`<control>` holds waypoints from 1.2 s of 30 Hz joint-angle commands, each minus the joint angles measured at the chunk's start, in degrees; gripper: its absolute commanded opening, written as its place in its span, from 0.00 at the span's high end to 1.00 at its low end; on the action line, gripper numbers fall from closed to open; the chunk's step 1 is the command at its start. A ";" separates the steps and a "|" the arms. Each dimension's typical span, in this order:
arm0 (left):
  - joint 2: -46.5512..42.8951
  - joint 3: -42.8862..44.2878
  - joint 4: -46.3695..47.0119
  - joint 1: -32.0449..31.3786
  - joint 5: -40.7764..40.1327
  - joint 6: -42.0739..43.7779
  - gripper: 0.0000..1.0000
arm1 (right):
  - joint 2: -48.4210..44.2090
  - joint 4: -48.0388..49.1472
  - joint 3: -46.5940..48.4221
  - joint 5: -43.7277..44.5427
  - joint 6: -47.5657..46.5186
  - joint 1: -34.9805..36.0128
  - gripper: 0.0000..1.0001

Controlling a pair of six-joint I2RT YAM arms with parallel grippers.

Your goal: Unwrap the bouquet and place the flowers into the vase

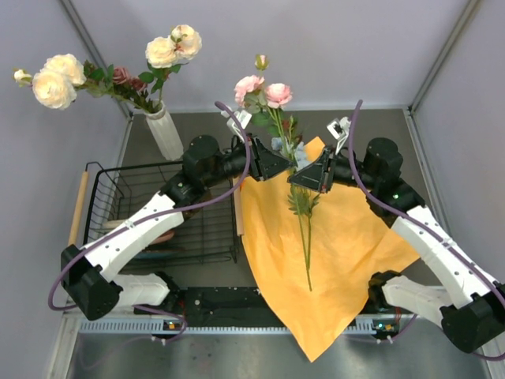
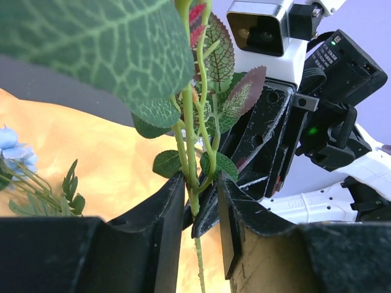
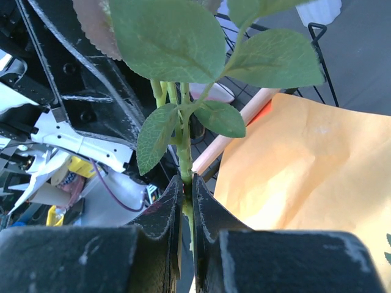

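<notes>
Here, pink-rose stems point(image 1: 303, 237) tight in right claw point(image 3: 187, 183), loose inside barely open left claw point(image 2: 200, 183).

My left arm point(image 1: 146, 225), white-shelled with black joints, reaches forward from its base at the near left. It bends inward at the elbow, so my left gripper point(image 1: 268, 162) points right toward the middle. My right arm point(image 1: 430, 237), built the same, mirrors that and aims my right gripper point(image 1: 312, 175) left. The two tips sit near each other, not touching. My right jaws are pinched tight on thin green leafy flower stems point(image 3: 185, 162). My left black fingers point(image 2: 165, 213) stand partly apart, straddling those stems, which lie close against one finger with a gap at the other.
</notes>
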 commanded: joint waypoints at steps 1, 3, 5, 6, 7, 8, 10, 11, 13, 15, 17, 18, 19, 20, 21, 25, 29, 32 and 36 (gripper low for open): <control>-0.23 1.28 4.39 0.03 1.20 -0.51 0.70 | -1.19 0.92 4.06 0.54 -1.57 1.47 1.00; -0.66 1.19 4.04 0.03 0.50 -0.34 0.82 | -1.02 0.57 4.06 0.63 -1.83 1.55 1.00; -1.19 0.84 3.68 -0.06 -0.38 0.19 0.99 | -0.84 0.30 4.24 0.54 -2.10 1.55 1.00; -1.63 0.84 3.25 -0.06 -0.91 0.45 1.00 | -0.84 0.30 4.24 0.37 -2.19 1.47 1.00; -1.72 0.84 3.07 0.03 -1.61 0.89 1.00 | -0.76 0.22 4.24 0.19 -2.19 1.55 1.00; -1.98 0.84 2.81 0.03 -1.88 1.07 1.00 | -0.76 0.39 4.15 0.10 -2.19 1.55 1.00; -2.25 0.93 2.28 0.03 -2.23 1.42 1.00 | -0.67 0.30 4.24 -0.33 -2.19 1.47 1.00; -2.25 1.01 2.10 0.03 -2.23 1.42 0.98 | -0.58 0.30 4.32 -0.51 -2.27 1.55 1.00; -2.16 1.28 1.66 0.03 -2.15 1.33 0.90 | -0.58 0.13 4.50 -0.51 -2.36 1.55 1.00; -2.16 1.28 1.66 0.03 -2.06 1.33 0.83 | -0.58 -0.05 4.68 -0.60 -2.45 1.64 1.00; -2.25 1.28 1.75 0.03 -2.23 1.24 0.83 | -0.58 -0.14 4.76 -0.77 -2.45 1.55 1.00; -2.42 1.28 1.92 0.03 -2.23 1.24 0.89 | -0.58 -0.22 4.76 -0.95 -2.45 1.64 1.00; -2.51 1.11 2.10 0.03 -2.23 1.24 0.92 | -0.58 -0.31 4.68 -1.04 -2.54 1.55 1.00; -2.60 1.10 2.54 0.03 -2.23 1.16 0.95 | -0.58 -0.57 4.76 -1.04 -2.54 1.64 1.00; -2.77 1.02 2.54 0.03 -2.41 1.33 0.98 | -0.58 -0.84 4.76 -0.95 -2.63 1.64 1.00; -4.09 0.23 3.33 0.03 -3.90 2.73 1.00 | -1.02 -2.86 5.20 0.54 -2.54 1.64 0.58; -6.90 0.31 0.79 0.03 -8.46 6.60 1.00 | -1.89 -8.65 6.52 6.95 -4.46 1.64 0.25; -10.50 0.58 -3.07 0.03 -15.31 11.34 1.00 | -3.21 -12.78 7.57 12.65 -5.96 1.55 0.17; -17.95 0.23 -5.54 -0.06 -27.51 19.33 1.00 | -5.58 -18.15 9.16 24.59 -7.55 1.38 0.15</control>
